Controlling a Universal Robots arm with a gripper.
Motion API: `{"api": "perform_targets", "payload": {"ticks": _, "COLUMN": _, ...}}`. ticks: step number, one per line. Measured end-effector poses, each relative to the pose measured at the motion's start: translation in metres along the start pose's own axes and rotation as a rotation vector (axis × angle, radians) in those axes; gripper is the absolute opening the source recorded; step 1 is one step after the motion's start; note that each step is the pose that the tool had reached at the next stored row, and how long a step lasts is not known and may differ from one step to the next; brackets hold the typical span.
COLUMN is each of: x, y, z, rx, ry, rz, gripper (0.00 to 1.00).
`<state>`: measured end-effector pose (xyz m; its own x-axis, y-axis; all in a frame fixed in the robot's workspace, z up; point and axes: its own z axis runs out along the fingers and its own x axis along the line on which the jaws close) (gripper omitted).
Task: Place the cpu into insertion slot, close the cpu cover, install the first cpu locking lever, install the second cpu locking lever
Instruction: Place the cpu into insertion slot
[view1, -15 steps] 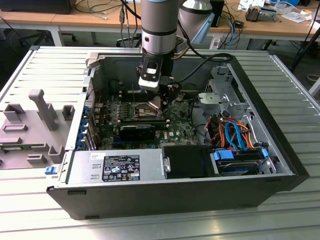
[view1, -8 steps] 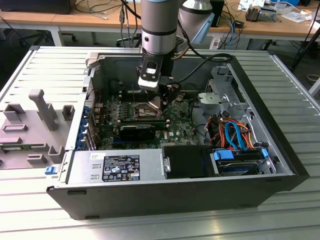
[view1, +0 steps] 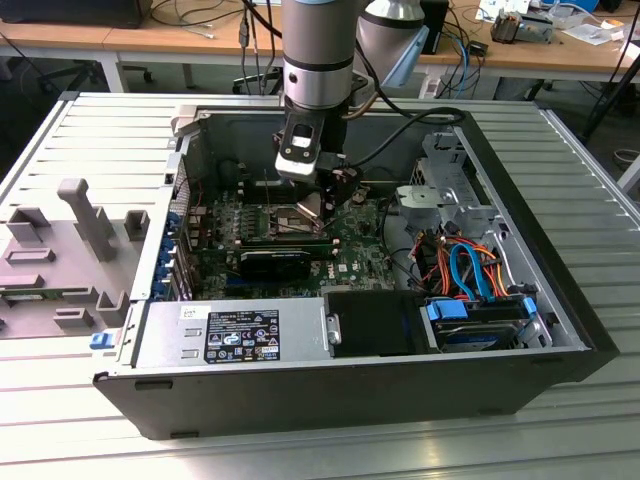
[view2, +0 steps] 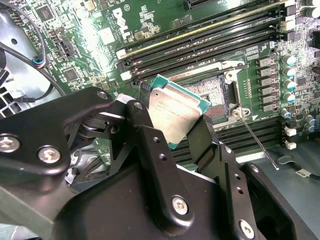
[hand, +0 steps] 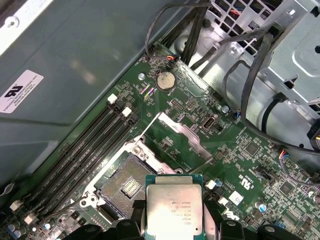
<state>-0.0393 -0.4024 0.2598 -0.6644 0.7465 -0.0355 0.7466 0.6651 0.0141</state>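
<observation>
One arm is reaching down into the open computer case (view1: 300, 395), which is lying on the ribbed metal surface (view1: 100, 130). Its tool (view2: 175, 127) is clamping the single cpu (view2: 177, 107) by two opposite edges, with a black finger (view2: 150, 135) on each side. It is holding the chip tilted, close over the rim of the one insertion slot (view2: 216, 94) and not seated in it. The slot's dark centre is lying uncovered on the green motherboard (view2: 155, 20).

In the first wrist view the one cpu cover (hand: 186, 131) is standing swung open at the slot's edge. One thin locking lever (view2: 257, 138) is sticking out loose beside the slot, and long black memory slots (view2: 200, 42) are flanking it on two sides.

Toward the case's edge at the exterior view's right, orange and blue cables (view1: 460, 265) and a metal drive cage (view1: 450, 185) are crowding in. A power supply (view1: 240, 335) is filling the near edge. A grey plastic fixture (view1: 80, 220) is sitting at the surface's edge on the exterior view's left.
</observation>
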Motion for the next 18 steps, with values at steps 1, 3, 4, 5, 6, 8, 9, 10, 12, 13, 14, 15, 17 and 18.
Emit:
{"api": "perform_targets", "payload": {"ticks": 1, "x": 0.0000, "y": 0.0000, "z": 0.0000, "rx": 0.0001, "ry": 0.0000, "rz": 0.002, "gripper": 0.54}}
{"api": "perform_targets", "payload": {"ticks": 3, "x": 0.0000, "y": 0.0000, "z": 0.0000, "rx": 0.0002, "ry": 0.0000, "rz": 0.005, "gripper": 0.54}}
{"api": "perform_targets", "payload": {"ticks": 4, "x": 0.0000, "y": 0.0000, "z": 0.0000, "rx": 0.0002, "ry": -0.0001, "rz": 0.006, "gripper": 0.54}}
{"api": "perform_targets", "payload": {"ticks": 5, "x": 0.0000, "y": 0.0000, "z": 0.0000, "rx": 0.0003, "ry": -0.0001, "rz": 0.008, "gripper": 0.54}}
{"api": "perform_targets", "payload": {"ticks": 6, "x": 0.0000, "y": 0.0000, "z": 0.0000, "rx": 0.0003, "ry": -0.0001, "rz": 0.009, "gripper": 0.54}}
{"api": "perform_targets", "payload": {"ticks": 8, "x": 0.0000, "y": 0.0000, "z": 0.0000, "rx": 0.0004, "ry": -0.0002, "rz": 0.012, "gripper": 0.54}}
{"api": "perform_targets", "payload": {"ticks": 9, "x": 0.0000, "y": 0.0000, "z": 0.0000, "rx": 0.0005, "ry": -0.0002, "rz": 0.013, "gripper": 0.54}}
{"api": "perform_targets", "payload": {"ticks": 10, "x": 0.0000, "y": 0.0000, "z": 0.0000, "rx": 0.0005, "ry": -0.0002, "rz": 0.015, "gripper": 0.54}}
{"api": "perform_targets", "payload": {"ticks": 12, "x": 0.0000, "y": 0.0000, "z": 0.0000, "rx": 0.0007, "ry": -0.0003, "rz": 0.019, "gripper": 0.54}}
{"api": "perform_targets", "payload": {"ticks": 13, "x": 0.0000, "y": 0.0000, "z": 0.0000, "rx": 0.0007, "ry": -0.0003, "rz": 0.021, "gripper": 0.54}}
{"api": "perform_targets", "payload": {"ticks": 14, "x": 0.0000, "y": 0.0000, "z": 0.0000, "rx": 0.0008, "ry": -0.0003, "rz": 0.024, "gripper": 0.54}}
{"api": "perform_targets", "payload": {"ticks": 15, "x": 0.0000, "y": 0.0000, "z": 0.0000, "rx": 0.0009, "ry": -0.0004, "rz": 0.026, "gripper": 0.54}}
{"api": "perform_targets", "payload": {"ticks": 17, "x": 0.0000, "y": 0.0000, "z": 0.0000, "rx": 0.0010, "ry": -0.0004, "rz": 0.028, "gripper": 0.54}}
{"api": "perform_targets", "payload": {"ticks": 18, "x": 0.0000, "y": 0.0000, "z": 0.0000, "rx": 0.0011, "ry": -0.0004, "rz": 0.030, "gripper": 0.54}}
